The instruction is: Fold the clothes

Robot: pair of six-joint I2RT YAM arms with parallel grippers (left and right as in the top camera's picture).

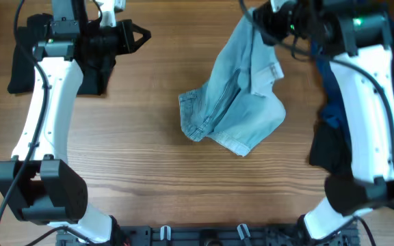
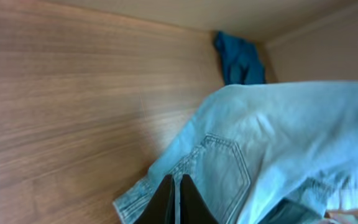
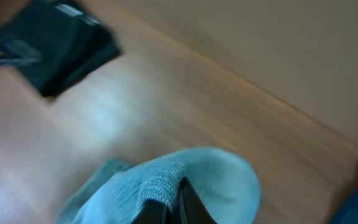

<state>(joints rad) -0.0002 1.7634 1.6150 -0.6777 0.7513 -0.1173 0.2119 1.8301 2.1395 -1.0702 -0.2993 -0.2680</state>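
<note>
The pale blue denim shorts (image 1: 234,102) are partly lifted: one end hangs from my right gripper (image 1: 255,20) at the back, and the rest lies crumpled on the wooden table. In the right wrist view the fingers (image 3: 179,202) are shut on a fold of the shorts (image 3: 216,180). My left gripper (image 1: 139,34) is shut and empty at the back left, pointing towards the shorts and apart from them. In the left wrist view its closed fingertips (image 2: 176,199) show in front of a back pocket of the shorts (image 2: 229,168).
A black garment (image 1: 94,68) lies under the left arm at the back left and shows in the right wrist view (image 3: 61,50). Dark navy and black garments (image 1: 330,130) are piled on the right under the right arm. A blue garment (image 2: 238,59) lies far off.
</note>
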